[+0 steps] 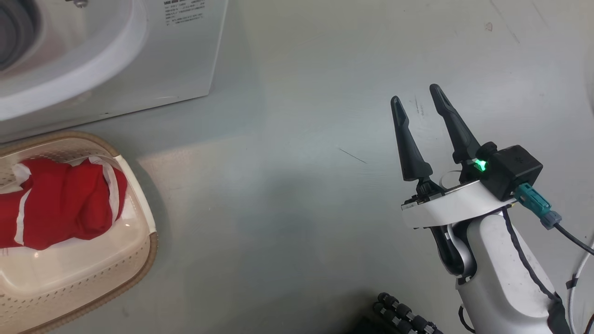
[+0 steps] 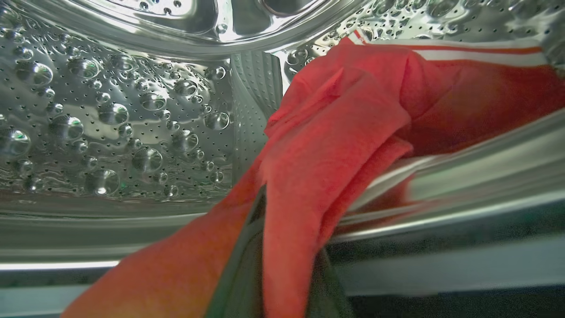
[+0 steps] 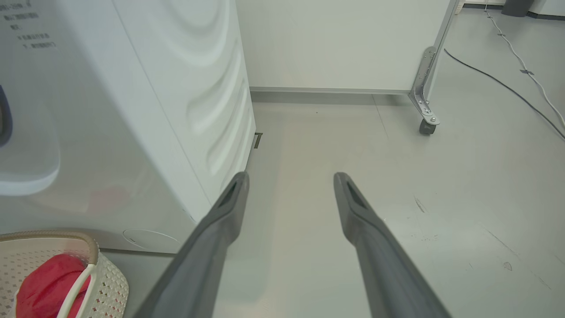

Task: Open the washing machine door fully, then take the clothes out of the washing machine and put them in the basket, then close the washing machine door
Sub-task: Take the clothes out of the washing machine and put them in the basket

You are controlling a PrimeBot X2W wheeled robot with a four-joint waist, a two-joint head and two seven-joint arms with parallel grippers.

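A red garment [image 2: 335, 132] with a white stripe lies in the steel drum [image 2: 110, 115] of the washing machine [image 1: 185, 60]. It stretches over the drum's lip to the left gripper [image 2: 291, 229], whose jaws are clamped on it. A second red garment [image 1: 60, 204] with white trim lies in the cream basket [image 1: 83, 278], which stands on the grey floor [image 1: 287, 208] just beside the machine's front. Black print [image 1: 183, 11] on the machine's panel is too small to read. The right gripper [image 1: 416, 94] hangs above the floor, well apart, fingers spread, holding nothing.
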